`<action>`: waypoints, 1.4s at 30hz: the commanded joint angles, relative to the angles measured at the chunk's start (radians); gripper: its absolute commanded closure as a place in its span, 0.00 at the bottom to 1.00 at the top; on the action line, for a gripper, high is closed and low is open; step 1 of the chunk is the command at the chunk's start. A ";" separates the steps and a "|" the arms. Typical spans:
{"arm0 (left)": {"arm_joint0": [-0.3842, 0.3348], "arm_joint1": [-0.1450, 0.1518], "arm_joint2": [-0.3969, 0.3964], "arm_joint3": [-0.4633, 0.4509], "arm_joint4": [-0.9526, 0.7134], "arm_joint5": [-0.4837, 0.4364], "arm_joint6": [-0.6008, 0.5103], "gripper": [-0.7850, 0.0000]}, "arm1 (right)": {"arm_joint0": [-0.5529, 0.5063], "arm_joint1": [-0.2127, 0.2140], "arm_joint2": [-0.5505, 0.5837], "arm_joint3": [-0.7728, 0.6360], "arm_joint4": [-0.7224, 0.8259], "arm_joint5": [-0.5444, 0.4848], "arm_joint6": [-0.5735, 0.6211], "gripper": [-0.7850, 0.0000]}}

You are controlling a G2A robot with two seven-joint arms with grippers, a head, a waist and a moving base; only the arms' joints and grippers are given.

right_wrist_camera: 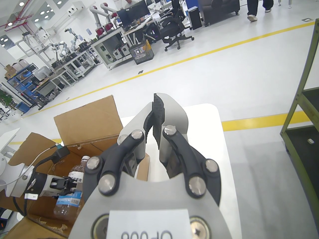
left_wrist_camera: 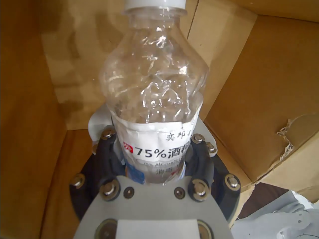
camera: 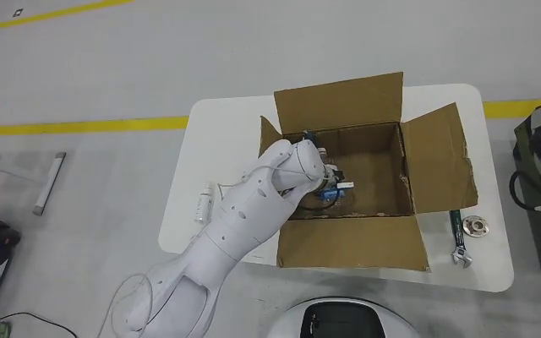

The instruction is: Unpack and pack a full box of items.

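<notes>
Clear plastic bottle (left_wrist_camera: 154, 83), white cap, paper label. Held in the left claw (left_wrist_camera: 154, 150), whose fingers (left_wrist_camera: 109, 148) are closed on the labelled lower half from both sides. Location: inside the cardboard box (left_wrist_camera: 249, 80), with walls to either side of the claw and ahead of it.

Key relation: the bottle's long axis crosses the fingers' closing line, cap end pointing away from the wrist, base end toward it. Judged consequence: any lift out or setting down runs along that axis, and the box wall beyond the cap has to be cleared.

Right claw (right_wrist_camera: 155, 123): fingers closed to a narrow slit, holding nothing, raised well apart from the box, off the bench (right_wrist_camera: 199, 135). The left arm is the nearer by far and already has the item.

View notes: the left wrist view gives the grip and label but hides the base. The right wrist view, from the side, shows the bottle near upright, cap uppermost, slightly tilted, base below the box rim. Contact with the box floor cannot be told. The top view places a wrench (camera: 457, 239) on the bench outside the box, well apart from the left claw.
</notes>
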 commanded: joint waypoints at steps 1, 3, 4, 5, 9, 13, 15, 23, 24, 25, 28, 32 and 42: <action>-0.026 -0.001 0.039 0.021 -0.042 0.010 0.010 1.00 | 0.000 0.000 0.000 0.000 0.000 0.000 0.000 1.00; -0.051 -0.001 0.074 0.035 -0.088 0.018 0.018 1.00 | 0.000 0.000 0.000 0.000 0.000 0.000 0.000 1.00; -0.063 -0.001 0.090 0.040 -0.111 0.023 0.023 1.00 | 0.000 0.000 0.000 0.000 0.000 0.000 0.000 1.00; -0.073 0.000 0.106 0.045 -0.133 0.027 0.027 0.59 | 0.000 0.000 0.000 0.000 0.000 0.000 0.000 1.00; -0.114 0.006 0.160 0.053 -0.213 0.043 0.043 0.00 | 0.000 0.000 0.000 0.000 0.000 0.000 0.000 1.00; -0.148 0.018 0.199 0.029 -0.271 0.058 0.058 0.00 | 0.000 0.000 0.000 0.000 0.000 0.000 0.000 1.00; -0.161 0.026 0.216 0.007 -0.287 0.062 0.062 0.00 | 0.000 0.000 0.000 0.000 0.000 0.000 0.000 1.00; -0.210 0.081 0.230 -0.175 -0.268 0.038 0.039 0.00 | 0.000 0.000 0.000 0.000 0.000 0.000 0.000 1.00; -0.214 0.091 0.226 -0.205 -0.256 0.035 0.035 0.00 | 0.000 0.000 0.000 0.000 0.000 0.000 0.000 1.00; -0.220 0.102 0.222 -0.240 -0.238 0.035 0.036 0.00 | 0.000 0.000 0.000 0.000 0.000 0.000 0.000 1.00; -0.225 0.135 0.188 -0.346 -0.213 0.034 0.034 0.00 | 0.000 0.000 0.000 0.000 0.000 0.000 0.000 1.00; -0.230 0.187 0.155 -0.477 -0.151 0.043 0.043 0.00 | 0.000 0.000 0.000 0.000 0.000 0.000 0.000 1.00; -0.256 0.347 0.076 -0.717 -0.055 0.053 0.054 0.00 | 0.000 0.000 0.000 0.000 0.000 0.000 0.000 1.00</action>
